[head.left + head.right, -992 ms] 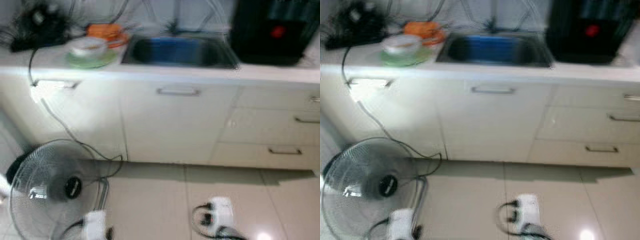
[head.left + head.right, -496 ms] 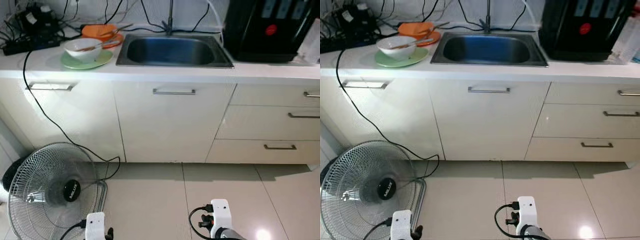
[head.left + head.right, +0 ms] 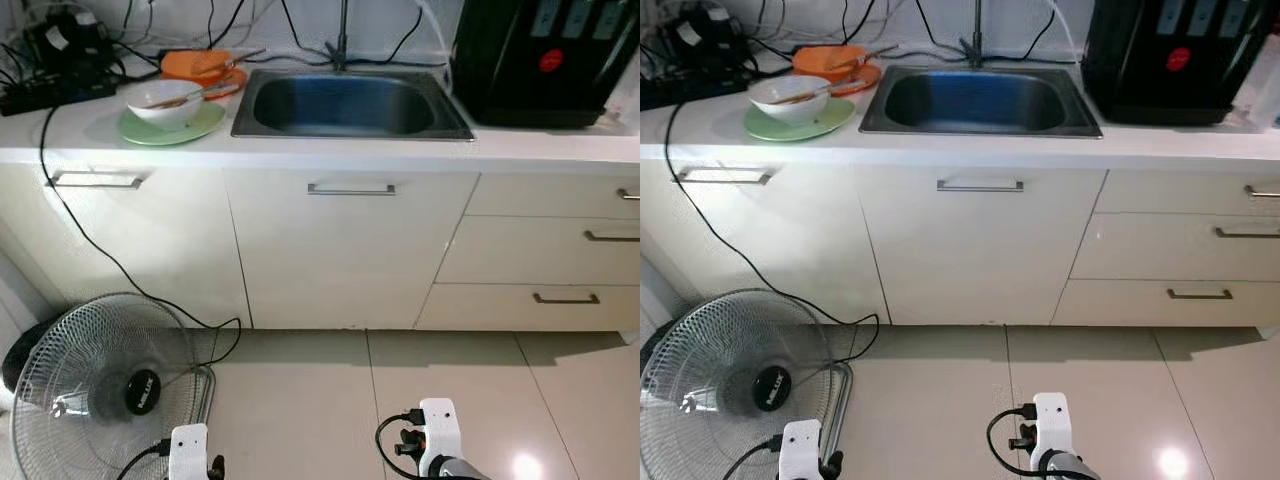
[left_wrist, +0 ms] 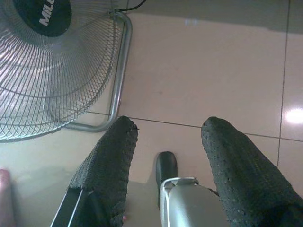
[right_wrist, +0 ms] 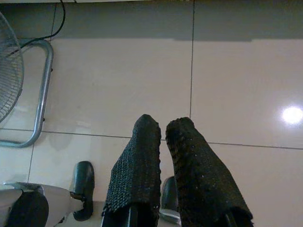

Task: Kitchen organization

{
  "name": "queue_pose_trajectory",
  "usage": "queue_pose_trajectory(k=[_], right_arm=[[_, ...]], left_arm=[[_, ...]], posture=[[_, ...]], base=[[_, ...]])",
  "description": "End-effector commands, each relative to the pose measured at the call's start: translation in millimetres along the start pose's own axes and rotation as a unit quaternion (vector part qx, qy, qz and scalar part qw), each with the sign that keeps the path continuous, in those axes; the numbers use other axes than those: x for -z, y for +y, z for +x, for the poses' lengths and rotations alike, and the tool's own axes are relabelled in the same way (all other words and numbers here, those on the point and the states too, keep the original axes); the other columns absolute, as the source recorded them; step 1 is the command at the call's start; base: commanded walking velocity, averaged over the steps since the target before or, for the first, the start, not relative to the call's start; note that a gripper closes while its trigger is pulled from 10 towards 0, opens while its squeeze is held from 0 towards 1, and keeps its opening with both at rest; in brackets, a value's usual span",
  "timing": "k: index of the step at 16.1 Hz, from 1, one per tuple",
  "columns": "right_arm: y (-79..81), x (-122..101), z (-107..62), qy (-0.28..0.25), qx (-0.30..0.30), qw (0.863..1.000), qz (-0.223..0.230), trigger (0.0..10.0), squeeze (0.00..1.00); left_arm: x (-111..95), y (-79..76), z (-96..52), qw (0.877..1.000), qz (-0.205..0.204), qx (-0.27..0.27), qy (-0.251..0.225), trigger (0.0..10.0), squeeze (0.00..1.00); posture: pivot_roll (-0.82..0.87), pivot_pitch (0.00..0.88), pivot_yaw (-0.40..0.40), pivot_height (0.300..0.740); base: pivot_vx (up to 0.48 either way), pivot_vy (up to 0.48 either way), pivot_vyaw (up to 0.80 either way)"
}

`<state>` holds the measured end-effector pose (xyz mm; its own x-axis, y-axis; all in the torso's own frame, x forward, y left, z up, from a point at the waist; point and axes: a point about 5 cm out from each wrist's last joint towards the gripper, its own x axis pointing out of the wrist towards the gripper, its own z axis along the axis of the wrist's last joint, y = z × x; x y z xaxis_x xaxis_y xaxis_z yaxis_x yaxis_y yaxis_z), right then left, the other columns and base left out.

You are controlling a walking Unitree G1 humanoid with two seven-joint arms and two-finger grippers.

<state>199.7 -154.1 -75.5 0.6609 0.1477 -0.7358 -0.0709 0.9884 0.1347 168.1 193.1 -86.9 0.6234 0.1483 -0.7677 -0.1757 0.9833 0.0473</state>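
White counter (image 3: 300,150) up top carries a bowl (image 3: 165,103) on a green plate (image 3: 205,125), upper left beside the sink (image 3: 350,103). Left pincer (image 4: 165,130) hangs spread open over floor tiles; right pincer (image 5: 163,130) hangs closed, empty. Fan (image 3: 100,385) sits lower left.

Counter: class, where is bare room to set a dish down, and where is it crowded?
Free: the counter strip before the sink. Crowded: left end, with the plate, bowl, orange dish and cables.
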Motion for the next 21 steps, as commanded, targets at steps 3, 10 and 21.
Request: queue_pose_trajectory(k=[3,10,21], right_arm=[[0.4,-1.4,0.4,-0.003,0.000,1.000,0.004,10.0,0.00],[0.9,-1.3,0.5,-0.003,-0.002,1.000,0.003,10.0,0.00],[2.3,0.7,0.3,0.000,-0.003,1.000,0.005,10.0,0.00]], left_arm=[[0.1,-0.1,0.2,1.000,0.006,-0.003,0.003,10.0,0.00],[1.3,0.1,-0.1,1.000,0.006,-0.003,0.005,10.0,0.00],[0.0,0.7,0.2,1.000,0.008,-0.002,0.003,10.0,0.00]], posture=[[0.07,0.034,-0.004,0.740],[0.07,0.037,-0.004,0.740],[0.07,0.040,0.000,0.740]], base=[[0.373,0.000,0.00],[0.404,0.000,0.00],[0.403,0.000,0.00]])
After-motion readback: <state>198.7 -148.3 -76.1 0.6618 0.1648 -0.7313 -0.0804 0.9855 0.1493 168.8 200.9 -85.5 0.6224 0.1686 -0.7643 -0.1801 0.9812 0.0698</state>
